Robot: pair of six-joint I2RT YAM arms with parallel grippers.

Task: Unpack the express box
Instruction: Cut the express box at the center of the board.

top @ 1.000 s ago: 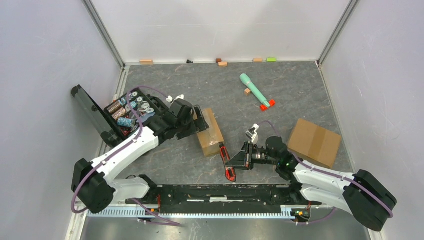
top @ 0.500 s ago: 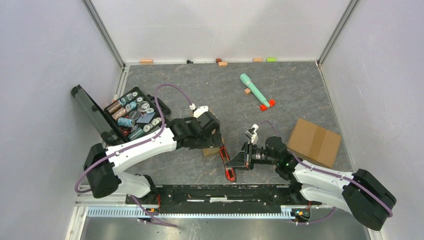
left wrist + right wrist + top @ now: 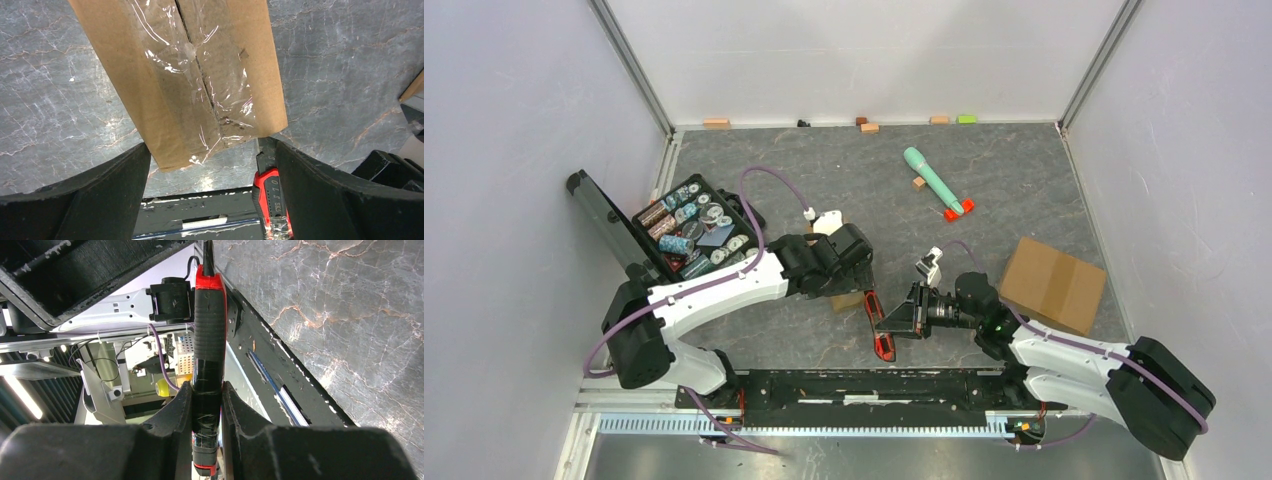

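The express box, brown cardboard with clear tape along its centre seam, lies flat on the grey table. My left gripper hovers right above it and hides most of it in the top view. That gripper is open, its fingers astride the box's near end and apart from it. A red and black utility knife is clamped in my right gripper, just right of the box's near corner. In the right wrist view the knife sits tight between the pads.
A second, larger cardboard box lies at the right. An open black case of small parts stands at the left. A green tool with a red end lies further back. Small blocks line the back wall.
My left arm has moved a little further over the taped box, covering it in the top view. The right arm and knife have not moved.
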